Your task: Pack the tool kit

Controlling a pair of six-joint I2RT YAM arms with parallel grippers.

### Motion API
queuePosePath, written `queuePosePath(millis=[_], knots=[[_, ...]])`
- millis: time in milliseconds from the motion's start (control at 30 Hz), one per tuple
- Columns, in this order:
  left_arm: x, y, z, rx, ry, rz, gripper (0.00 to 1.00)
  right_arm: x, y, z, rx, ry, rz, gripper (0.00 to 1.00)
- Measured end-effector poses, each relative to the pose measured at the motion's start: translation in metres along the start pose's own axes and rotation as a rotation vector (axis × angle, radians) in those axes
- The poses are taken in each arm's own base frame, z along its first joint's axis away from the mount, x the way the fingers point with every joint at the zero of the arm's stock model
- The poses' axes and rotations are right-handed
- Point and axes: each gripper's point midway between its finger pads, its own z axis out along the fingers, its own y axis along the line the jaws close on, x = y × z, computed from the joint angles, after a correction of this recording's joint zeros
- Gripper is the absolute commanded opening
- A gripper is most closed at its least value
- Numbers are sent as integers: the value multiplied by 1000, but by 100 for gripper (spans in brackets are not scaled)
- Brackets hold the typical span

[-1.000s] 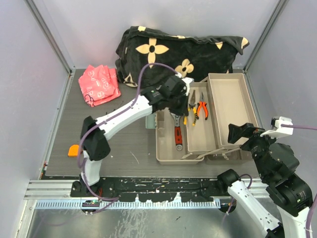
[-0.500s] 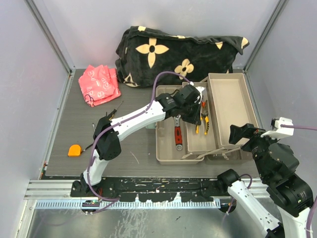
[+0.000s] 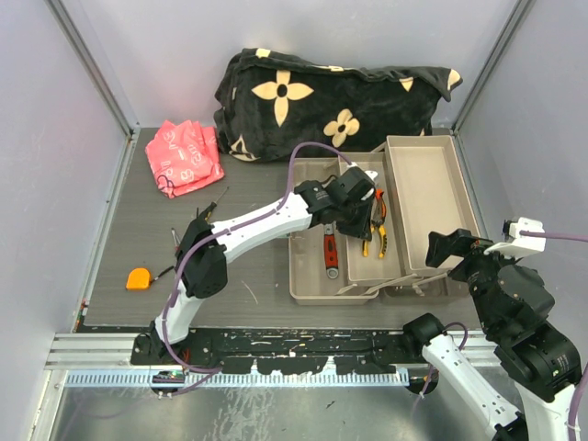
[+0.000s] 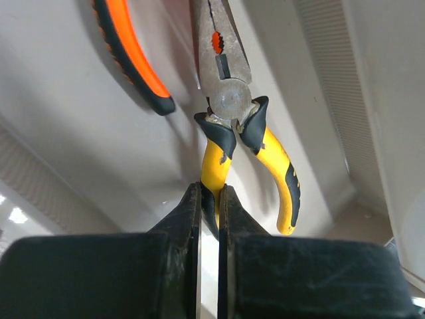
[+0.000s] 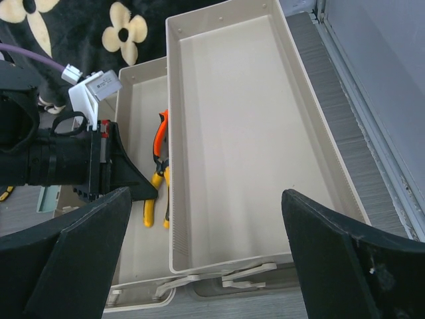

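Tool kit: the open toolbox (image 3: 296,268) sits at the right-centre of the bench (image 3: 241,179), its two beige trays folded out side by side. The middle tray (image 5: 136,119) holds yellow-handled pliers (image 4: 229,109) and, just beside them, orange-handled pliers (image 4: 129,53). The right tray (image 5: 246,119) holds nothing visible. A red-handled wrench (image 3: 330,250) lies in the base compartment. The left arm (image 3: 248,225) reaches into the middle tray, its jaws closed on one yellow handle. The right arm (image 3: 514,303) hovers above the right tray, its jaws spread wide and gripping nothing. An orange tape measure (image 3: 138,277) lies on the bench well to the left; a pink packet (image 3: 186,156) and a black flowered blanket (image 3: 331,92) lie at the rear
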Motion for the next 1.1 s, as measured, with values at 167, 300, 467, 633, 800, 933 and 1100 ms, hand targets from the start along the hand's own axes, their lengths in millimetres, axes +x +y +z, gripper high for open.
queuePosePath(millis=[167,300,467,633,800,933,1100], knots=[[11,-7,9,37,18,-48,18,-2,-1,-1,1,-4,0,100],[8,-14,6,61,2,-70,41,-2,-1,-1,4,-4,-1,100],[1,-19,-3,52,-29,-32,49,-1,-1,-1,5,-1,-2,100],[-24,-3,-20,-25,-99,20,52,-1,-1,-1,5,-1,-2,100],[-88,39,-95,-113,-293,20,53,-1,-2,-1,5,-2,-6,100],[-144,129,-210,-229,-530,-106,55,-1,-1,-1,4,-2,-8,100],[-133,272,-322,-519,-671,-225,56,0,1,2,-3,-3,-6,100]])
